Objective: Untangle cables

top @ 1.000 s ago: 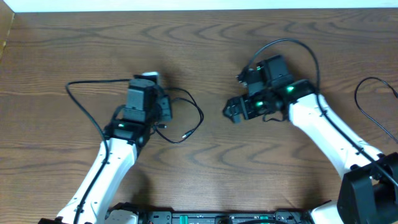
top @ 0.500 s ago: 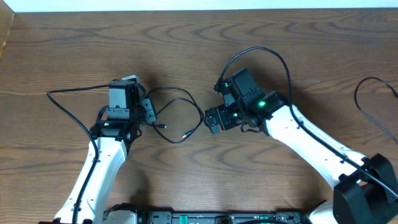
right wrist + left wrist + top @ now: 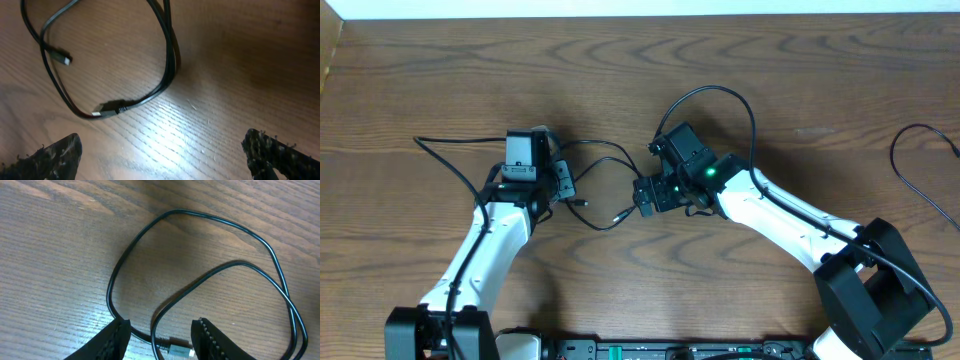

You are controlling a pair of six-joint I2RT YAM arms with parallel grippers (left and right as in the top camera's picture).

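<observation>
Black cable point(image 3: 109, 290) loose-looped on surface point(image 3: 770, 60) between arms. Left gripper point(image 3: 161, 325) fingers part-open, hovering above one strand, not pinching. Right gripper point(image 3: 162, 140) fingers spread wide, empty, over the cable; likely placed for opposing pull.

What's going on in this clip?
Two robot arms work on a loose black cable looped on a wooden table. The left hand hovers with its fingers apart, a strand and a plug end on the table below them, not clamped. The right hand is wide open beside the loop's other side, holding nothing.
</observation>
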